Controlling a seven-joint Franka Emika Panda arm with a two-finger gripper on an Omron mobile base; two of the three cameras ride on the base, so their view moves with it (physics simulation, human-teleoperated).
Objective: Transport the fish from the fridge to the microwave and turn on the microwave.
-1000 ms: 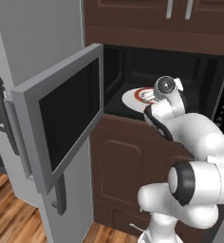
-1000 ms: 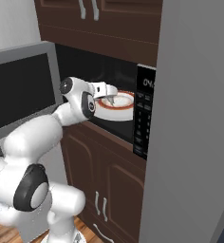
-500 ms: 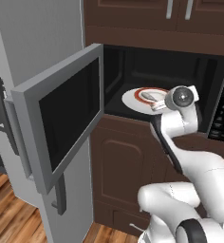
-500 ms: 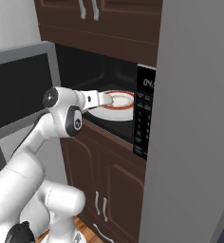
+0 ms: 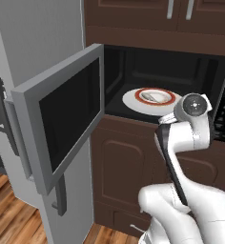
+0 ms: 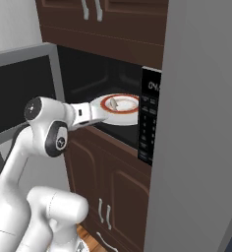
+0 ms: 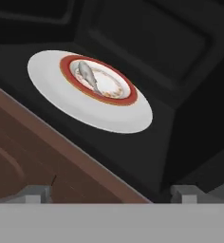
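1. Fish (image 7: pixel 88 76): lies on the red-rimmed plate (image 7: pixel 115 98), which sits on the turntable (image 7: pixel 104 116) inside the microwave (image 5: pixel 181 71).
2. Gripper (image 7: pixel 111 194): jaws spread wide, holding nothing, outside the cavity.
3. Step in hand, likely: shut the door (image 5: pixel 62 119); swing wide of the plate, then push on the door's outer edge.
4. Right base view shows the keypad (image 6: pixel 148 120) face-on; hand view shows the fish best.
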